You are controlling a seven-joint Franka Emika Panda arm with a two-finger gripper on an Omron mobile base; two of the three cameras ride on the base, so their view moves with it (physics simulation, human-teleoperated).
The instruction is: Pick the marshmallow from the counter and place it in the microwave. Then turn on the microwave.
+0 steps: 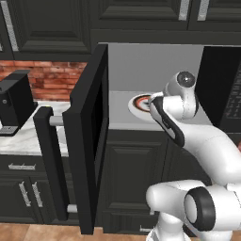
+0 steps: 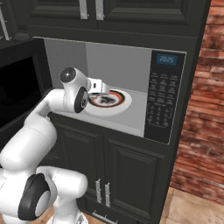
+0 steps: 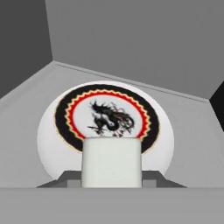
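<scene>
I see my claw (image 3: 111, 183) clenched on the marshmallow (image 3: 111, 162), reaching inside the open microwave (image 2: 131, 65), with the red-ringed plate (image 3: 105, 118) lying just ahead and below it.

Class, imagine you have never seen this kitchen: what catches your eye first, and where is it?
The white robot arm reaches into the open microwave, its gripper holding the marshmallow just above the near edge of the red-ringed plate. The black door stands swung out at left.

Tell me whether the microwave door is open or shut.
Open. The door stands swung out to the left, and the arm reaches into the microwave above the plate.
</scene>
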